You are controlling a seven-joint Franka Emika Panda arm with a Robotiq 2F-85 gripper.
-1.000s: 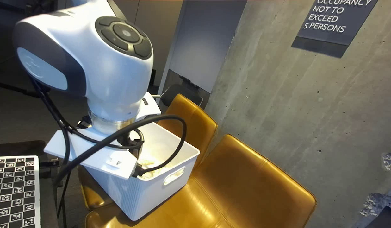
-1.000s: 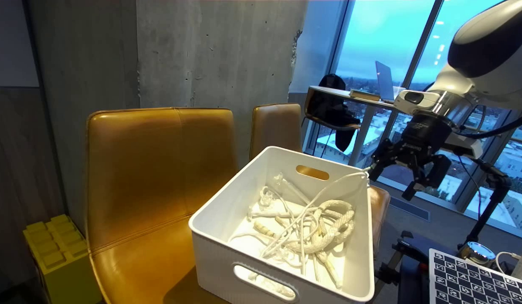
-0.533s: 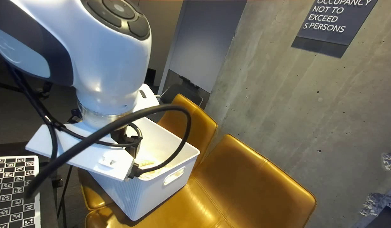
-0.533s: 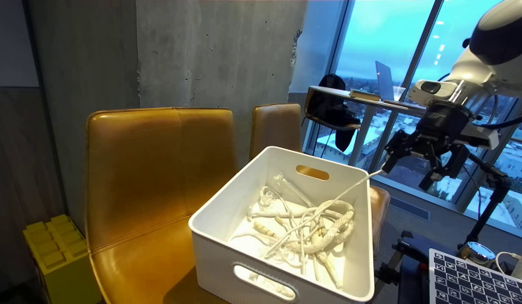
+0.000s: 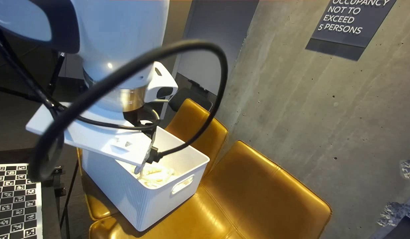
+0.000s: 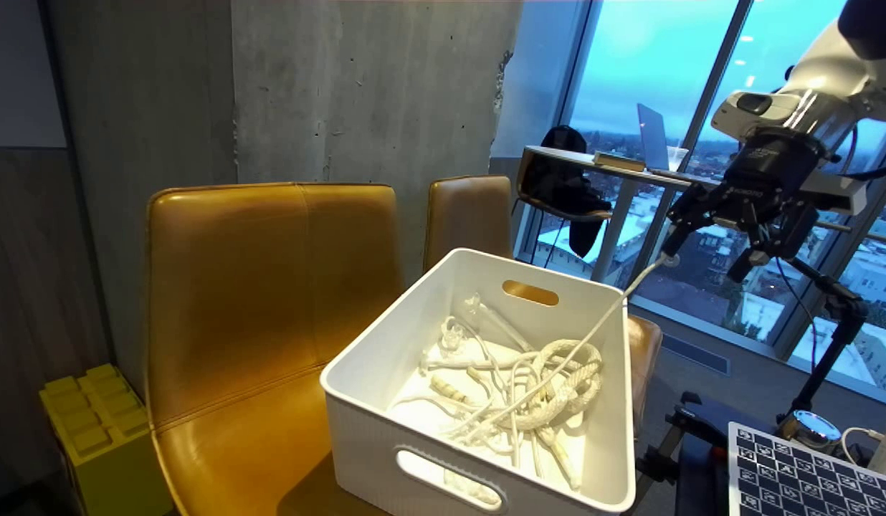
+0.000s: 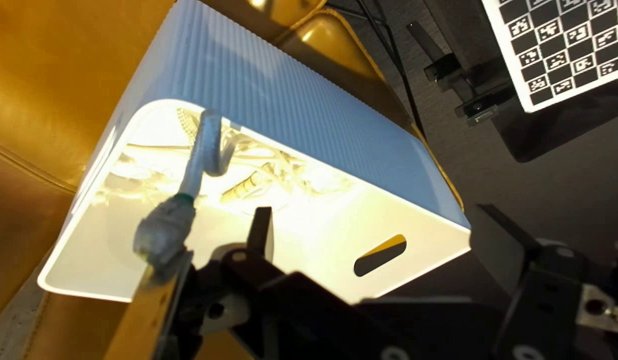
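Below the claw and to its left, as seen in an exterior view, stands a white box. The claw is released, with its two fingers spread wide from each other. From near the tip of the finger closer to the box, a thin pale cord goes down almost straight into this box. Lower than the claw, inside the box, lie a loop of thick rope and other white cords. Behind the claw, to the left, is a laptop; below it, toward the right, a checkered board.

In an exterior view, a white plate and a black cable hide most of the claw. Just beneath, the box rests on a brown leather seat. Well apart from the claw, to the right, a sign is on the concrete wall.

In the wrist view, the cord has a thick wrapped end, at the outer side of the claw's finger on the left. How it is attached there, I cannot tell. Beside the same finger is a yellowish strip. Under the claw, a ringed piece lies in the box.
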